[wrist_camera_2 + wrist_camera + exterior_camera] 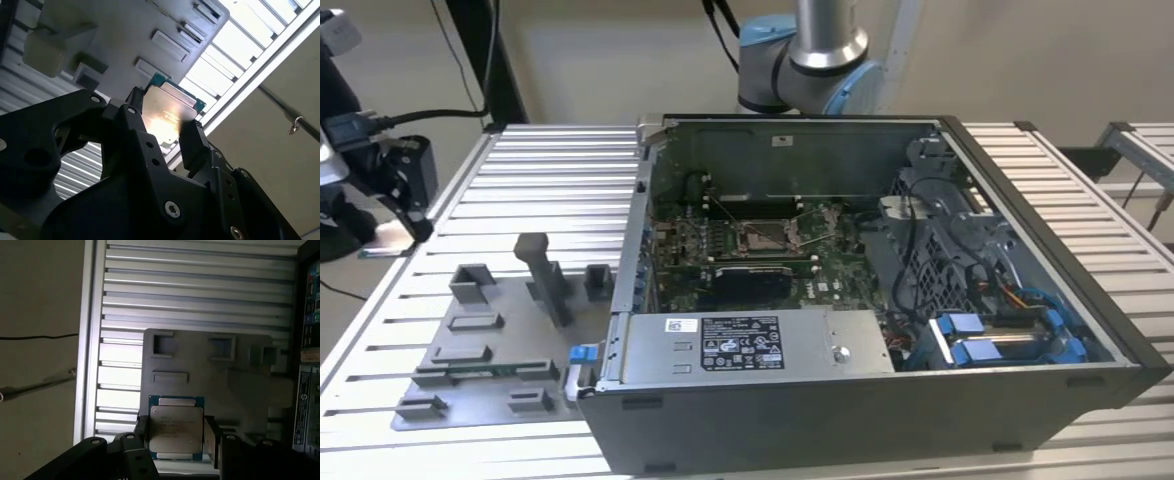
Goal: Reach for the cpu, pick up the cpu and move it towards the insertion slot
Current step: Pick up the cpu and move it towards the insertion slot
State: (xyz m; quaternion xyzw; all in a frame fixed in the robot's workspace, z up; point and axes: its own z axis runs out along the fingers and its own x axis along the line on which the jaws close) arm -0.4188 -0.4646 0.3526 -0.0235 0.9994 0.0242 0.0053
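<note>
Here, jaws clenched on the cpu (176, 429), wrist poised high above the grey tray (215, 386).

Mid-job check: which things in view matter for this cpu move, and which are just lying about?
In the job:
- cpu, held between the fingers of the gripper
- insertion slot, inside the open computer case

Just lying about:
- grey plate with its blocks and post
- power supply box
- slatted table

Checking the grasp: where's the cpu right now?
In the first wrist view, the cpu is held in the hand, over the grey fixture plate beside the computer case.
</note>
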